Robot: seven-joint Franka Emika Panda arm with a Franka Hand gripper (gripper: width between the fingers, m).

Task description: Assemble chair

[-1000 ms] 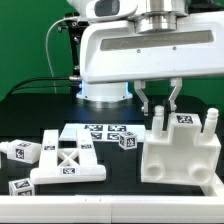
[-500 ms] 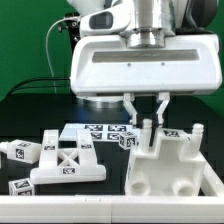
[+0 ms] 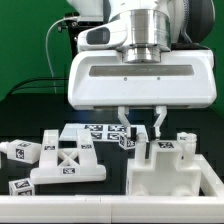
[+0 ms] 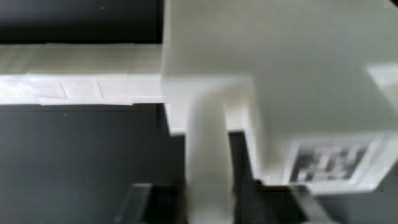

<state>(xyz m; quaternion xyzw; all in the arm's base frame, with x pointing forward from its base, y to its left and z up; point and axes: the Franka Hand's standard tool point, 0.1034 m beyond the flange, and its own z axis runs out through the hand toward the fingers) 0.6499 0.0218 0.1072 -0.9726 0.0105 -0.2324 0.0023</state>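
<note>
The chair's partly built white body (image 3: 168,172) stands at the exterior view's right, with upright posts on top. My gripper (image 3: 142,128) hangs over its near-left post (image 3: 143,150), one finger on each side. In the wrist view that post (image 4: 210,150) runs up between the dark jaws of the gripper (image 4: 214,206), under the body's broad slab (image 4: 267,60) and next to a tag (image 4: 338,160). Whether the pads still press on the post I cannot tell. The cross-braced panel (image 3: 68,162) lies flat at the left.
Two loose tagged chair pieces lie at the far left, one (image 3: 22,151) further back and one (image 3: 22,186) nearer. The marker board (image 3: 100,131) lies behind the panel, a small tagged block (image 3: 128,142) at its right end. The arm's housing (image 3: 140,75) fills the upper scene.
The arm came toward the exterior view's left and nearer, and the chair body shifted left with it. In the last half second the body's top moved lower.
</note>
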